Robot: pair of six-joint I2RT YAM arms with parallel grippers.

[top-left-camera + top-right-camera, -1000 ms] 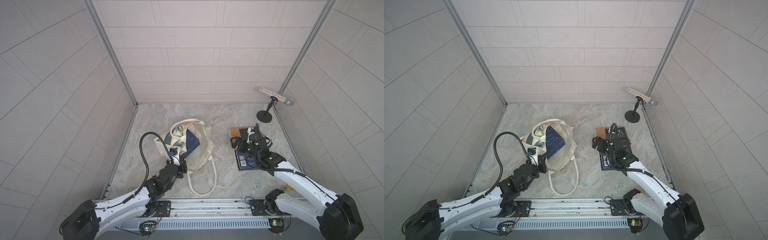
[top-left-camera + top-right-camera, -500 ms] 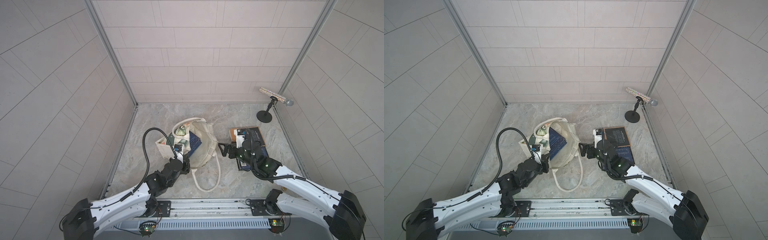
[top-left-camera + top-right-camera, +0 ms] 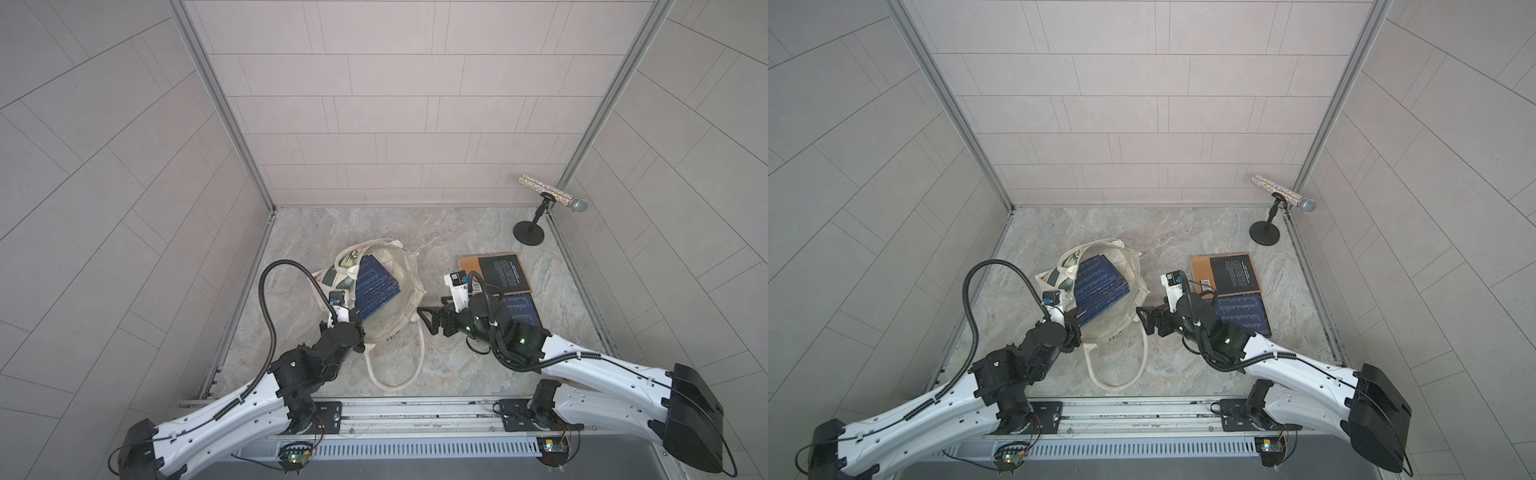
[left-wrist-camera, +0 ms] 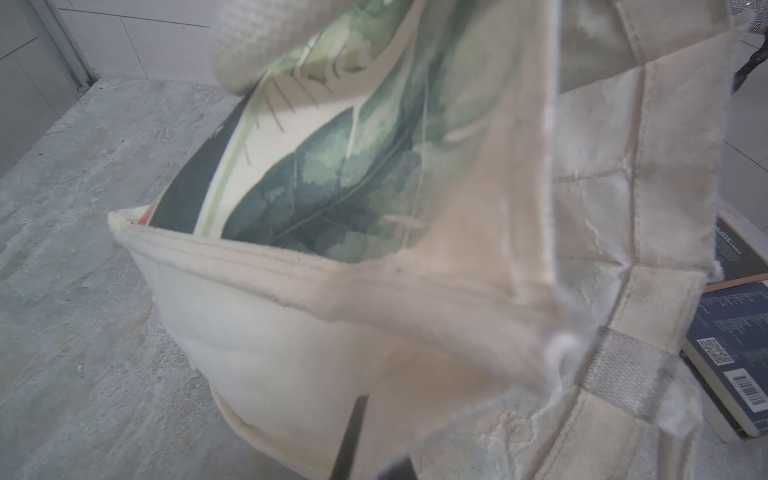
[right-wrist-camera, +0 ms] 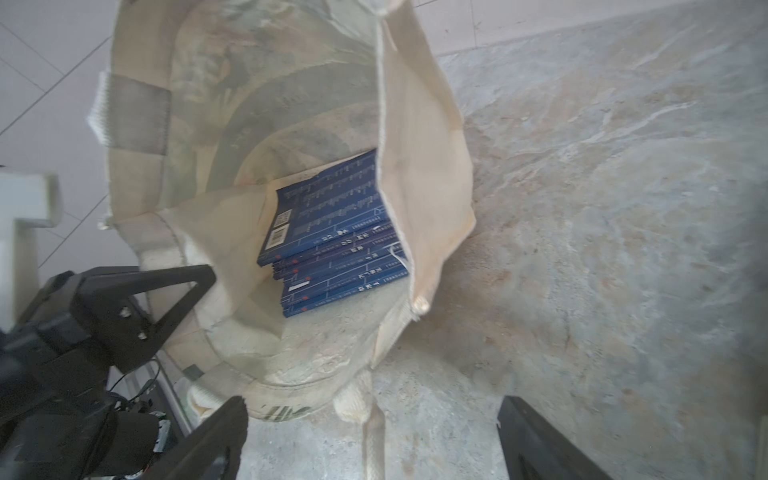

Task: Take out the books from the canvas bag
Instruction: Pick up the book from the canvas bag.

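The cream canvas bag lies mid-table, mouth facing my right gripper, with a stack of navy books inside. My left gripper is shut on the bag's near rim and holds the mouth up. My right gripper stands open just outside the mouth, holding nothing. An orange-brown and black book and a navy book lie flat on the table to the right.
The bag's long handles loop across the table towards the front rail, between my two arms. A glittery microphone on a black stand sits in the back right corner. Tiled walls close three sides.
My right gripper has swung left, away from the books lying on the table, to the bag's mouth. My left gripper still holds the bag's rim, and the bag has shifted slightly left.
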